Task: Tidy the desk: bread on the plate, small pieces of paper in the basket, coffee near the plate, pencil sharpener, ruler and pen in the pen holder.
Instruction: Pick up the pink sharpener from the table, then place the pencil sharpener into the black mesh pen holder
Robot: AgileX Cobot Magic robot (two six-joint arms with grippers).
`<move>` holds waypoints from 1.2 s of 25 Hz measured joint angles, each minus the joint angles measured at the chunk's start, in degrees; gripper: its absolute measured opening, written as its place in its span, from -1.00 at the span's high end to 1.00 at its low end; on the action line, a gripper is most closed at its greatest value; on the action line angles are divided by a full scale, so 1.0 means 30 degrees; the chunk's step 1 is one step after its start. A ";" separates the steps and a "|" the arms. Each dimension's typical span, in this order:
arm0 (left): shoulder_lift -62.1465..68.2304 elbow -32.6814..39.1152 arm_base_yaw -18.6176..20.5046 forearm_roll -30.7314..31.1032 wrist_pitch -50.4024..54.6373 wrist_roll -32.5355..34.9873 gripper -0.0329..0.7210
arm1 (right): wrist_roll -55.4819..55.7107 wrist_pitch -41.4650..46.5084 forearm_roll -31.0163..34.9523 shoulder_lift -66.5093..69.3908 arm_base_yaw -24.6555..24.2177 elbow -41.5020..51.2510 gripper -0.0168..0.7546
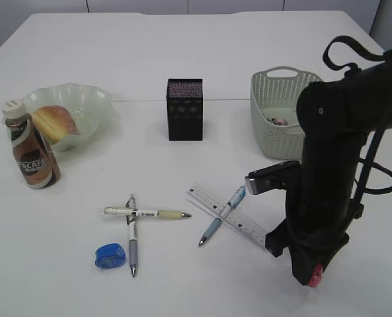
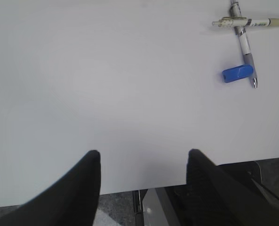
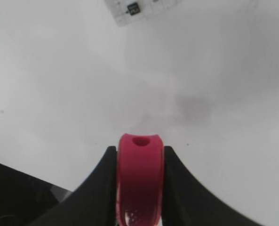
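I count three pens (image 1: pixel 131 232), two sharpeners (image 1: pixel 110 255), one ruler (image 1: pixel 238 221), one basket (image 1: pixel 270 112), one bottle (image 1: pixel 28 146).

ruler (image 3: pixel 144 8) cut by top edge; basket (image 1: pixel 285 112) contents too small to tell.

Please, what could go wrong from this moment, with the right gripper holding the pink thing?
1. The right gripper pinches the pink object near its end; it might slip during transport.
2. The ruler lies under the blue pen, so lifting it may roll that pen.
3. The two crossed pens touch; grasping one could drag the other.
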 joint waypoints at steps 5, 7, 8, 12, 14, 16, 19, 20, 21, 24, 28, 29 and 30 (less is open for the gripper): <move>0.0000 0.0000 0.0000 0.0000 0.0000 0.0000 -0.21 | 0.0294 0.0953 0.0655 0.0000 0.0033 -0.0329 0.56; 0.0000 0.0000 0.0000 0.0000 0.0000 0.0000 -0.21 | 0.0305 0.1031 0.0970 0.0000 0.0033 -0.0329 0.56; 0.0000 0.0000 0.0000 -0.0038 0.0000 0.0000 -0.21 | 0.0429 0.1031 0.1173 0.0000 0.0033 -0.0329 0.56; 0.0000 0.0000 0.0000 -0.0401 0.0000 0.0000 -0.21 | 0.3195 0.1126 0.0852 0.0033 0.0033 -0.0724 0.56; 0.0000 0.0000 0.0000 -0.0524 0.0000 0.0000 -0.21 | 0.4594 0.1428 -0.0052 0.0033 0.0033 -0.1460 0.56; 0.0000 0.0000 0.0000 -0.0604 0.0000 0.0000 -0.21 | 0.5536 0.1783 -0.1064 0.0033 0.0033 -0.2471 0.56; 0.0000 0.0000 0.0000 -0.0636 0.0000 0.0000 -0.21 | 0.6220 0.2287 -0.2400 0.0110 0.0033 -0.4466 0.56; 0.0000 0.0000 0.0000 -0.0636 0.0000 0.0000 -0.21 | 0.6358 0.2328 -0.2657 0.0111 0.0033 -0.5231 0.56; 0.0000 0.0000 0.0000 -0.0636 0.0000 0.0000 -0.21 | 0.6383 0.2373 -0.2826 0.0143 0.0033 -0.6008 0.56; 0.0000 0.0000 0.0000 -0.0636 0.0000 0.0000 -0.21 | 0.6433 0.1761 -0.3150 0.0188 0.0033 -0.7986 0.56; 0.0000 0.0000 0.0000 -0.0636 0.0000 0.0000 -0.21 | 0.6433 -0.1257 -0.3499 0.0225 0.0033 -0.9519 0.56; 0.0000 0.0000 0.0000 -0.0636 0.0000 0.0000 -0.21 | 0.6387 -0.2094 -0.3600 0.0225 0.0033 -0.9616 0.56; 0.0000 0.0000 0.0000 -0.0636 0.0000 0.0000 -0.21 | 0.6182 -0.3116 -0.3637 0.0225 0.0033 -0.9686 0.56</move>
